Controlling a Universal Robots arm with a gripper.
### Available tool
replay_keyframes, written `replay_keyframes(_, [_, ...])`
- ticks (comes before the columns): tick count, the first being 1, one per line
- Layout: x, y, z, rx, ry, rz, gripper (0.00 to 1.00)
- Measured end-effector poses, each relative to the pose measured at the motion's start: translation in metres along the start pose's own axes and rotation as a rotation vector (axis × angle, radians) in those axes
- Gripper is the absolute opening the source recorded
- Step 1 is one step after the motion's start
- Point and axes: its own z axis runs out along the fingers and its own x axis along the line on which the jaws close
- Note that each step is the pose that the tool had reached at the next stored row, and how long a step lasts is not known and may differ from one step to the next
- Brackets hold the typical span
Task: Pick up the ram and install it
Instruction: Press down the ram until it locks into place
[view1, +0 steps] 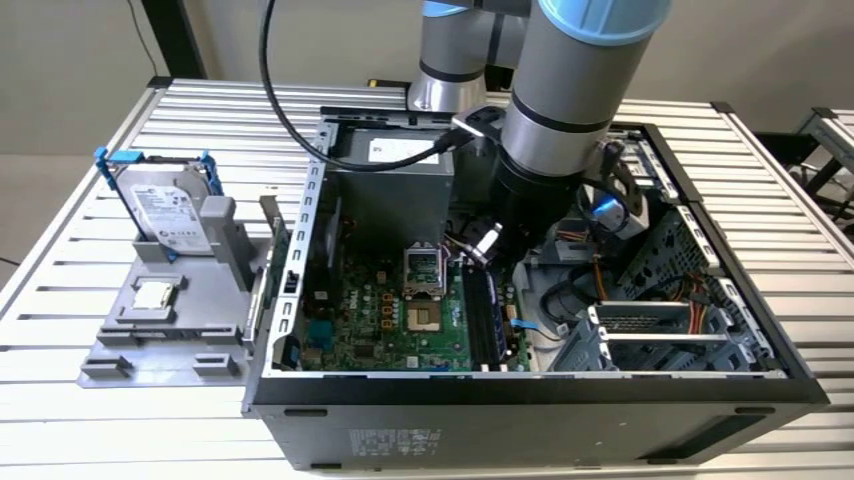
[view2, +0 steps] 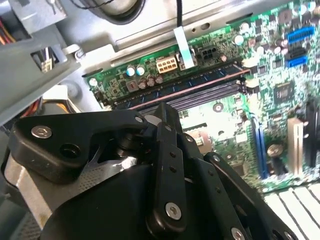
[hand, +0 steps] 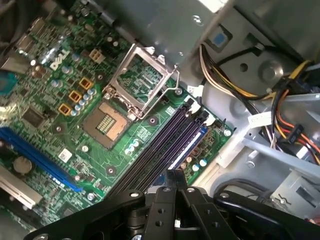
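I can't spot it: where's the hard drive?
The hard drive stands upright in the grey holder on the exterior view's left, outside the open computer case, beside its wall.

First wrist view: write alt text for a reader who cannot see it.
The black gripper hangs over the dark memory slots of a green motherboard inside an open computer case. Beside the slots the processor socket lies empty, its metal frame raised; coloured cables run nearby.
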Motion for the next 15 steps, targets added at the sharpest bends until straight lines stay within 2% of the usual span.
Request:
replay_keyframes(8, [-0.0001,0.0001,0.0,-0.0015,0.0007,-0.121,0.0])
replay_keyframes(15, [-0.0004,0.0007,0.0,-0.0027,0.0016,-0.211,0.0])
